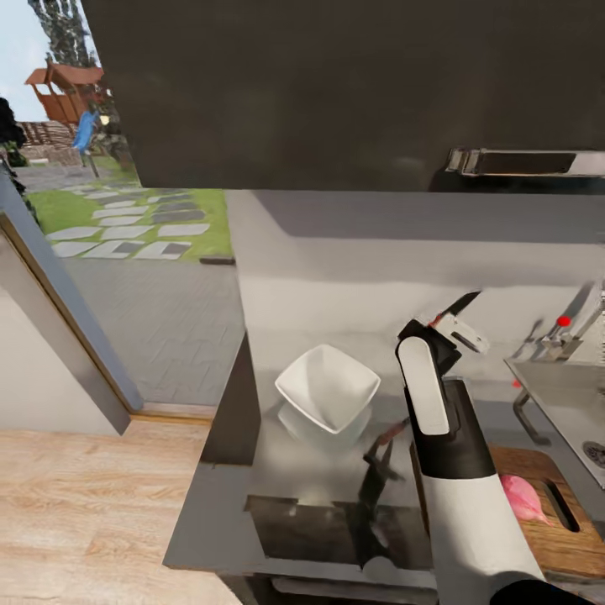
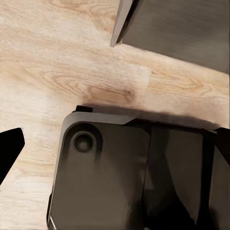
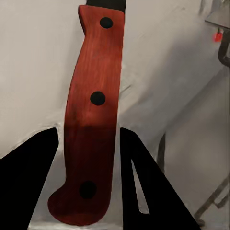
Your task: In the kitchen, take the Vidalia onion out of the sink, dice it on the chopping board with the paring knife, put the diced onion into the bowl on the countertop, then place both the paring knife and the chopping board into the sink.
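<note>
My right gripper (image 1: 458, 329) is raised above the countertop (image 1: 294, 470), shut on the paring knife (image 1: 460, 304), whose dark blade points up toward the wall. In the right wrist view its red handle (image 3: 91, 124) sits clamped between the two dark fingers (image 3: 28, 187). The white bowl (image 1: 328, 386) stands on the counter just left of that arm. At the lower right lies the brown chopping board (image 1: 538, 538) with the pinkish onion (image 1: 523, 497) on it. The sink (image 1: 559, 395) and its tap (image 1: 576, 319) are at the right edge. One dark finger (image 2: 9, 148) of my left gripper hangs over the wood floor.
A dark wall cabinet (image 1: 336, 84) hangs overhead, with a metal fitting (image 1: 512, 161) at its right. The counter's left end (image 1: 223, 420) drops to the wood floor (image 1: 84, 504). An opening at the left looks out on a garden (image 1: 126, 218). My dark base (image 2: 105, 177) is below the left wrist.
</note>
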